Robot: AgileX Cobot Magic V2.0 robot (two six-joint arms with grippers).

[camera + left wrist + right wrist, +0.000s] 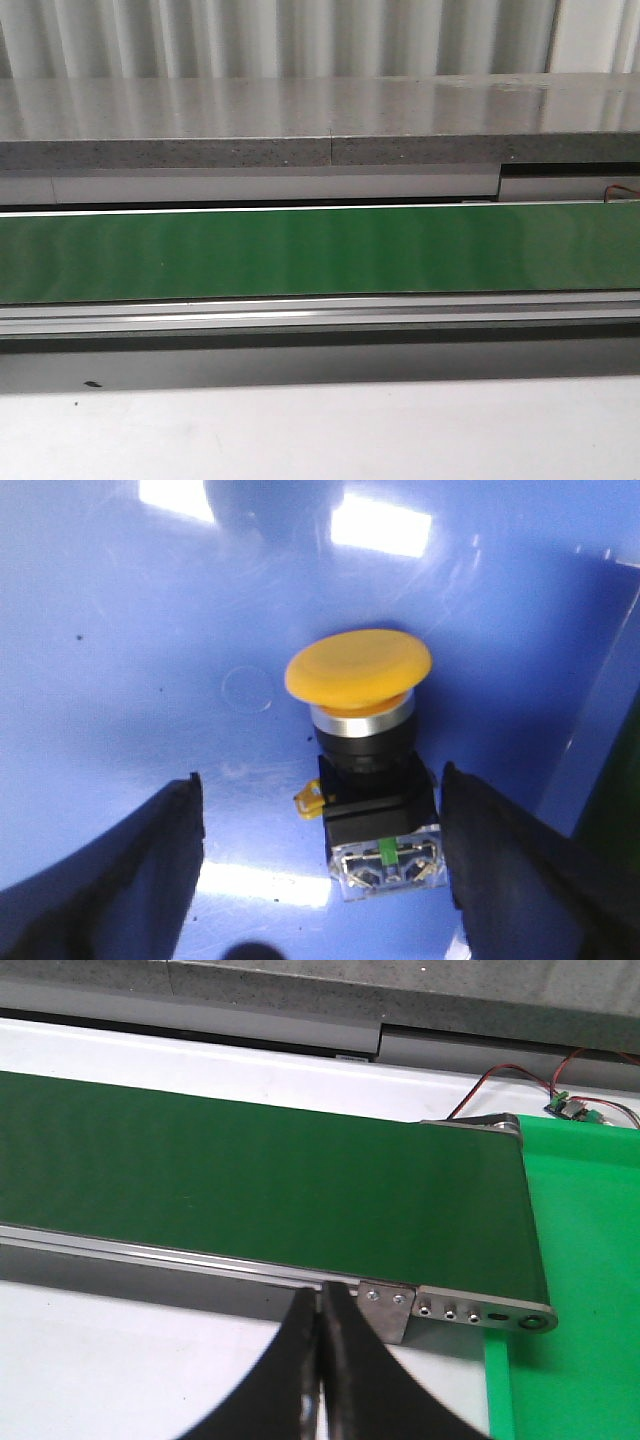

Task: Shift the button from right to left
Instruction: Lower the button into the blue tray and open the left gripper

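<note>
The button [365, 750] lies on its side on a glossy blue surface [120, 680] in the left wrist view. It has a yellow mushroom head, a black collar and a clear-ended contact block. My left gripper [320, 830] is open, and its dark fingers [175, 830] stand on either side of the button's block. The block lies close to one finger, with a wide gap to the other. My right gripper [320, 1305] is shut with nothing in it, above the white table [120, 1350] by the conveyor's end. The front view shows neither gripper nor the button.
A long green conveyor belt [320, 250] runs across the front view, behind a white table [320, 430] and below a grey shelf [320, 110]. The belt [250, 1180] ends beside a bright green mat [580, 1240], near wires and a small board [565, 1105]. The conveyor's metal side [600, 700] borders the button's surface.
</note>
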